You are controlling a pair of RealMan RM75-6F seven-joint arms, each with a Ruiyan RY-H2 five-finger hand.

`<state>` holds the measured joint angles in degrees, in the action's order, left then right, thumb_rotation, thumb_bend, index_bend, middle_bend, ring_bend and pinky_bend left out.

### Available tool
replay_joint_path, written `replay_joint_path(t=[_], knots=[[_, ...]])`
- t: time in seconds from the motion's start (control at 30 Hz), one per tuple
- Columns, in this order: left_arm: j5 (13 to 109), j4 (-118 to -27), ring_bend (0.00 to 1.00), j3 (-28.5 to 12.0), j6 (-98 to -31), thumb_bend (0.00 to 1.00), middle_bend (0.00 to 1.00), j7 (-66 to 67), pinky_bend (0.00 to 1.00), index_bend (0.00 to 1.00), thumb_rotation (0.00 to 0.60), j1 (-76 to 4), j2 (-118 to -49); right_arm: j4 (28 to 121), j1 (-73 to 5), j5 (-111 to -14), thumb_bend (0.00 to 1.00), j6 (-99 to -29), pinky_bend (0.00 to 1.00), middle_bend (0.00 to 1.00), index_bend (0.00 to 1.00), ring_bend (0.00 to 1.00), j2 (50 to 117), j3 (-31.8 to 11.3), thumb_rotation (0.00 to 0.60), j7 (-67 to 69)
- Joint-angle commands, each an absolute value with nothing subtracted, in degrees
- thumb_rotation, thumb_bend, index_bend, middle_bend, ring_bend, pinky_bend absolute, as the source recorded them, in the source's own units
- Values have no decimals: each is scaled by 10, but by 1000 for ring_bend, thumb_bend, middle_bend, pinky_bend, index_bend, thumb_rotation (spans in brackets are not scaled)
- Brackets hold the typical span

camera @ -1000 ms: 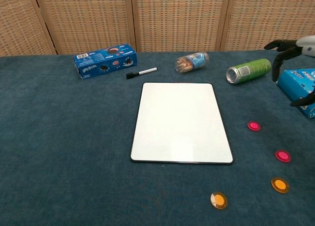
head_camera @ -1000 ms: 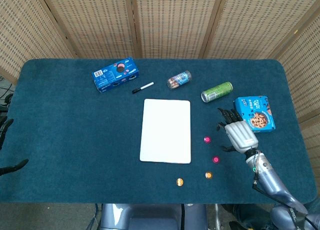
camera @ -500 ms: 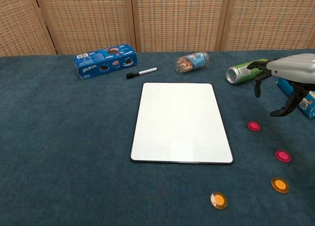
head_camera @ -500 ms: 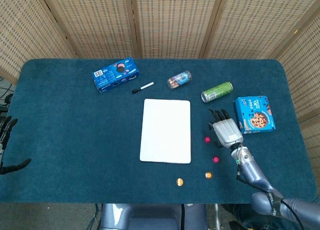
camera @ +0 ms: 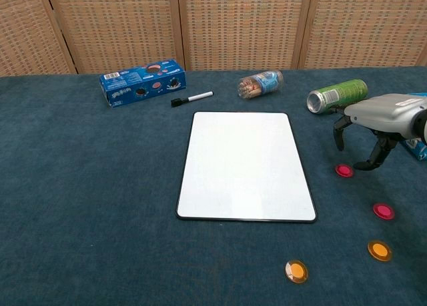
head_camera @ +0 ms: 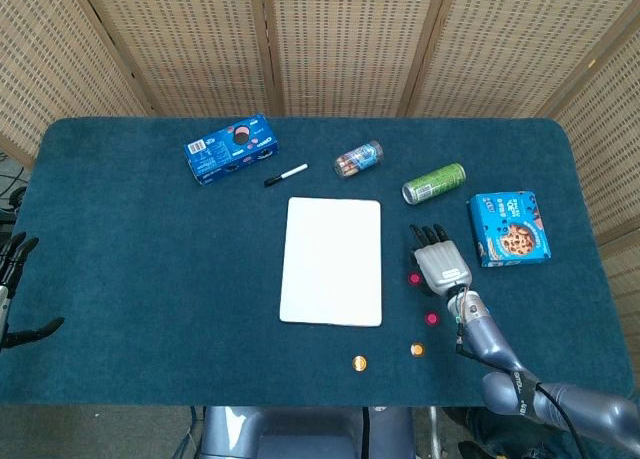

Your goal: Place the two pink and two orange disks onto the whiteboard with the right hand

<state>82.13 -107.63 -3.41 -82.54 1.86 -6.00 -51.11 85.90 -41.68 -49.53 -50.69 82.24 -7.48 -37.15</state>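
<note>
Your right hand (camera: pixel 373 129) has come in from the cookie box toward the whiteboard over the last second, open, fingers spread and curled downward, holding nothing. It now hovers over the nearest pink disk (camera: pixel 344 170), so the first pickup looks set. That disk sits just below the fingertips, at 3 o'clock of the whiteboard (camera: pixel 245 166). The second pink disk (camera: pixel 383 211) and both orange disks (camera: pixel 379 251) (camera: pixel 296 271) lie on the table at 5 o'clock. None placed yet.
</note>
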Motion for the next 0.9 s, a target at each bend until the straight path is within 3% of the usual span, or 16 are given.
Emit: replay_joint_path(t=[0.03, 0.9], knots=[[821, -1076, 0, -34, -825, 0, 0, 17, 0, 0, 600, -60, -511, 854, -423, -488, 337, -508, 0, 0, 404, 0, 829, -71, 600, -377], [817, -1075, 0, -34, -821, 0, 0, 12, 0, 0, 600, -62, -508, 808, -439, -475, 337, -511, 0, 0, 404, 0, 870, -44, 600, -372]])
